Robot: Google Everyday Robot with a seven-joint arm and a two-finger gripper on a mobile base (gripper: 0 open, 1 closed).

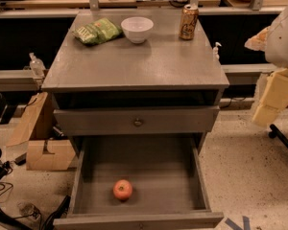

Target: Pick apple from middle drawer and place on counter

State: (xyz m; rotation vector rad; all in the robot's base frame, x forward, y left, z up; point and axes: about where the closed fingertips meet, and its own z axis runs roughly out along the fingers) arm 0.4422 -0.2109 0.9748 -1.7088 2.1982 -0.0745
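The apple (123,189), small and red-orange, lies on the bare floor of the open middle drawer (201,181), near its front and left of centre. The drawer is pulled out at the bottom of the grey cabinet. The counter (134,63) is the cabinet's flat grey top. My arm shows at the right edge as white and cream-coloured parts; the gripper (271,99) hangs there, to the right of the cabinet at about the height of the shut upper drawer, well away from the apple. Nothing is seen in it.
On the counter's far side stand a white bowl (137,29), a green snack bag (97,31) and a tan drink can (188,22). The upper drawer front (137,121) with its knob is shut. Cardboard boxes (43,147) and cables lie on the floor at left.
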